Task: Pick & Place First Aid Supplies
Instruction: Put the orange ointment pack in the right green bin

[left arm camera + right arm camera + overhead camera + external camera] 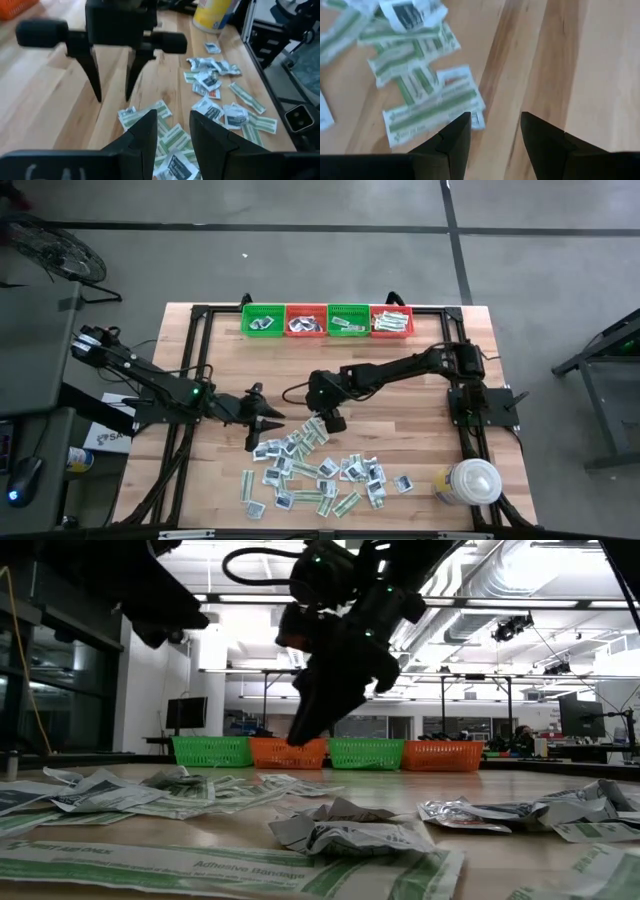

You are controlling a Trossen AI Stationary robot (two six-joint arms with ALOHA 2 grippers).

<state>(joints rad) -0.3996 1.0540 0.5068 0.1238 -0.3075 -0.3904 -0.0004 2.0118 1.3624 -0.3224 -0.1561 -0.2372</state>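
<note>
Packets (320, 475) of first aid supplies lie scattered over the near middle of the counter (215, 355): small grey-white squares with dark print and narrow pale-green strips, many overlapping, some crumpled. They look very light, thin and limp, likely slick on the wood, so a grab from flat above may just slide one along. A raised or curled edge, or a strip lying clear of its neighbours, seems the best place to pinch; in the pile, two may come up together.

On the left, the left hand (262, 418) hovers just beyond the far left edge of the heap, its fingers (145, 135) spread with nothing between them. To its right, the right hand (332, 420) hangs above the far edge of the heap, fingers (455, 135) also parted and empty, with a green strip (432, 107) just ahead of their tips on the bare wood.

Along the far edge stand four baskets: green (262, 320), red (306, 320), green (349, 320), red (391, 321), each already holding some packets. At the near right corner sits a white round container (468, 482).
</note>
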